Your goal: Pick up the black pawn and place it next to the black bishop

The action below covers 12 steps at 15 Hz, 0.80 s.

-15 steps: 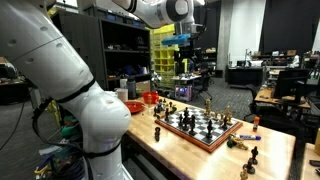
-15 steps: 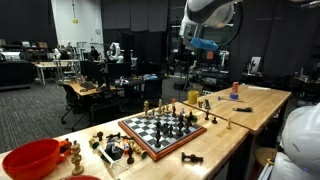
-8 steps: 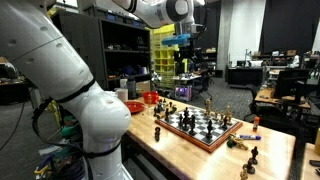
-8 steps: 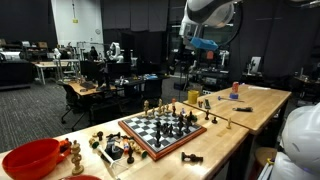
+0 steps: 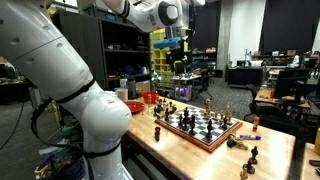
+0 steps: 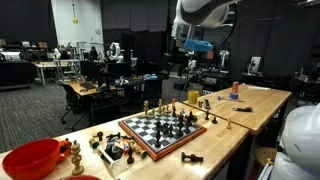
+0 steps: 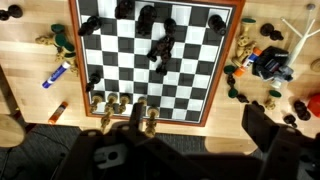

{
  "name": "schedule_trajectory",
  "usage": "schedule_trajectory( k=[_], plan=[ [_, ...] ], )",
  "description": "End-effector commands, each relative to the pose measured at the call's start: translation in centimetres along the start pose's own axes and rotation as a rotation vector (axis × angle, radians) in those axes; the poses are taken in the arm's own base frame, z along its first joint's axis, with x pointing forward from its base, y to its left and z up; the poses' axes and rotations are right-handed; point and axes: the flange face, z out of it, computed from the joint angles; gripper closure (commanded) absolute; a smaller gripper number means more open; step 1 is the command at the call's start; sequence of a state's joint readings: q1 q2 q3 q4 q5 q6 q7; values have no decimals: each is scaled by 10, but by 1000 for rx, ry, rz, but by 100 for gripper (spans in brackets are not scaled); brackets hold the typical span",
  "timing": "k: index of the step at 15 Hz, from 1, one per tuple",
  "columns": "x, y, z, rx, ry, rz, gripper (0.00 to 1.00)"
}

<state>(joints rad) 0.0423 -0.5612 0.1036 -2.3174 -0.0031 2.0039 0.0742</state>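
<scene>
The dark, blurred fingers (image 7: 272, 145) hang high over the wood-framed black-and-white chessboard (image 7: 185, 70), well clear of every piece; their shapes at the bottom of the wrist view are plainly spread wide apart, and nothing shows between them. The black pawn sits somewhere in the cluster of dark pieces (image 7: 160, 48) near the middle and far rows of the board, but at this height I cannot tell pawn from black bishop. The step in hand looks like the approach. It would go best by centring over the chosen piece first, then dropping straight down so the neighbouring pieces close by are not knocked, and closing low on the stem. The pale wooden desk (image 7: 30, 100) is cluttered: loose pieces (image 7: 250, 45) lie beside the board, a blue-and-white marker (image 7: 57, 75) lies on the opposite side, and a red bowl (image 6: 35, 158) stands at one end. Around it is a dim lab with shelving and other workbenches.
</scene>
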Motion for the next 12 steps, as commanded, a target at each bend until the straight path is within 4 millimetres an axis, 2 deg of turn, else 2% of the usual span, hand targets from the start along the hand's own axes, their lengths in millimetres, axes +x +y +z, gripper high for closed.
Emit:
schedule_trajectory(
  k=[1,4,7,10,11,12],
  plan=[
    [-24,-72,4,-45,25,-37,0],
    [-42,-142,14,-54,20,-65,0],
    [-59,-194,18,-65,22,-84,0],
    [-72,-217,18,-109,42,-82,0],
    [-70,-208,21,-91,26,-90,0],
    [-73,-214,22,-100,31,-91,0]
  ],
)
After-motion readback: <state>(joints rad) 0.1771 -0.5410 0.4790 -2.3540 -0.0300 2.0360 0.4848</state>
